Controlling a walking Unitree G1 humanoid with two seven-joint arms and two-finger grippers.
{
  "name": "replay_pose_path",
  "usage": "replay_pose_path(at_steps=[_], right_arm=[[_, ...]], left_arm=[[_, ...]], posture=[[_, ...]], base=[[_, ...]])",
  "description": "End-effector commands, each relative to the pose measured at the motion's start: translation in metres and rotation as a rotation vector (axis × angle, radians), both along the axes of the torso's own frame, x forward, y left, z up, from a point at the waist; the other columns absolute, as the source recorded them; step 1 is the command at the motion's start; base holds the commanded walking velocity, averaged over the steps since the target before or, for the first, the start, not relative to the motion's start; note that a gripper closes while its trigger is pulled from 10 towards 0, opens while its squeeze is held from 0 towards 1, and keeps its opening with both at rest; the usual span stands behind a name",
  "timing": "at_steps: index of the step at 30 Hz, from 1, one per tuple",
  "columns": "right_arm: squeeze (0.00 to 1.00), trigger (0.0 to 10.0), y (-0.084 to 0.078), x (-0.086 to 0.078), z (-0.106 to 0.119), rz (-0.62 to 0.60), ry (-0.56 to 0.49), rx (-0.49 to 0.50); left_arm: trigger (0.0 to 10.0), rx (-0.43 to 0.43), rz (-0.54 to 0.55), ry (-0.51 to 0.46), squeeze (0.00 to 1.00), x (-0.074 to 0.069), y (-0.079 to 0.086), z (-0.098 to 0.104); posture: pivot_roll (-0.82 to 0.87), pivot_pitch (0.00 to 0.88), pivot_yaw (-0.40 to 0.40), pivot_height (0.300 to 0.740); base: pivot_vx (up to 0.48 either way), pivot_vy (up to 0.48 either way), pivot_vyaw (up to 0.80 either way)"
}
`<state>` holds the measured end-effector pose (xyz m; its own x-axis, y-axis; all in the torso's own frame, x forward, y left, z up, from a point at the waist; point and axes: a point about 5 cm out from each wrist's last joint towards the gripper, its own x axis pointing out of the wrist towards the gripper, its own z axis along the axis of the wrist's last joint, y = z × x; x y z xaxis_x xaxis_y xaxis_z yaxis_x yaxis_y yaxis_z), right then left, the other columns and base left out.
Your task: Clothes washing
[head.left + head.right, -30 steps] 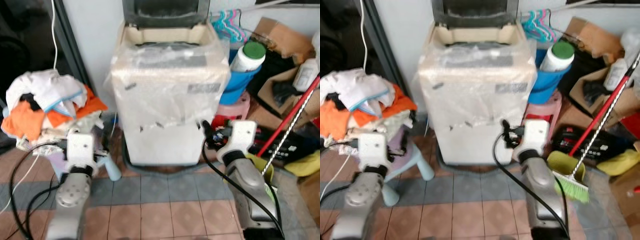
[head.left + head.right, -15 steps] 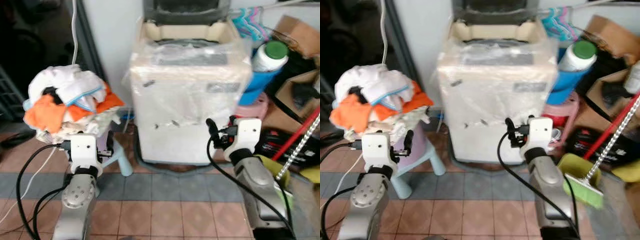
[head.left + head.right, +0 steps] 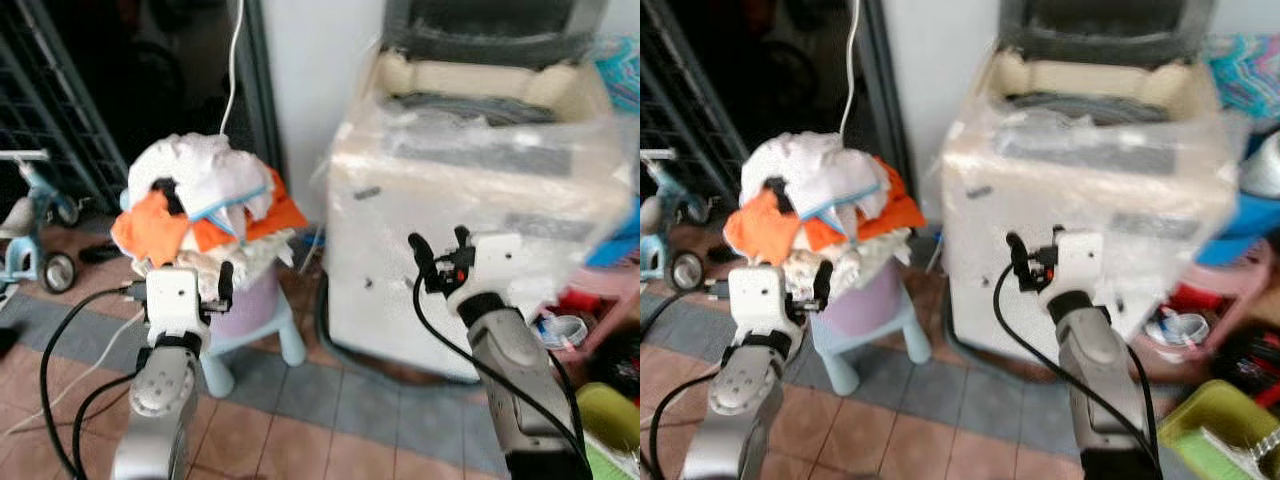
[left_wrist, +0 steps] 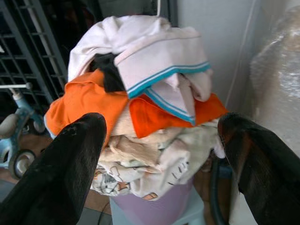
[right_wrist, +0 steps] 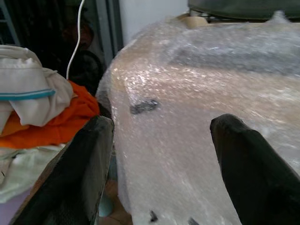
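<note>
Approach step of clothes washing. The pile of clothes (image 3: 205, 215) lies heaped on a small stool (image 3: 262, 325), just beside the plastic-wrapped washing machine (image 3: 480, 210), whose lid stands raised. The left tool (image 4: 154, 154), released and empty, faces the pile from close by; the right tool (image 5: 157, 164), likewise released, faces the machine's front. Next move, as judged: advance the left tool, clench on the topmost garment, and carry it to the tub.

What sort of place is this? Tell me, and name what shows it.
Probably a home laundry or utility corner: a top-loading washing machine wrapped in plastic with its lid up, a heap of clothes piled on a small stool beside it, and a tiled floor.
</note>
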<state>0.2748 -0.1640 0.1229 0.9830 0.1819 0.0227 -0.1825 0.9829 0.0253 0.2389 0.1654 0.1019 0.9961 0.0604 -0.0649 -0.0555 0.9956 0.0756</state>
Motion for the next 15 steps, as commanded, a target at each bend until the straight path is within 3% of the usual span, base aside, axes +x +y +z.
replay_pose_path(at_steps=[1,9,15], right_arm=[[0.00,10.0,0.007,0.000,0.002,0.021,-0.006,0.018],[0.00,10.0,0.010,0.000,0.002,0.040,-0.014,0.005],[0.00,10.0,0.019,-0.002,0.005,0.102,-0.037,-0.019]], left_arm=[[10.0,0.011,0.033,0.016,0.00,0.000,0.009,-0.001],[10.0,0.021,0.037,0.020,0.00,-0.001,0.010,-0.001],[10.0,0.029,0.027,0.022,0.00,0.000,0.009,-0.001]], posture=[[-0.03,0.000,0.024,0.740],[-0.03,0.010,0.026,0.740],[-0.03,0.012,0.030,0.740]], base=[[0.000,0.428,0.00],[0.000,0.442,0.00],[0.000,0.395,0.79]])
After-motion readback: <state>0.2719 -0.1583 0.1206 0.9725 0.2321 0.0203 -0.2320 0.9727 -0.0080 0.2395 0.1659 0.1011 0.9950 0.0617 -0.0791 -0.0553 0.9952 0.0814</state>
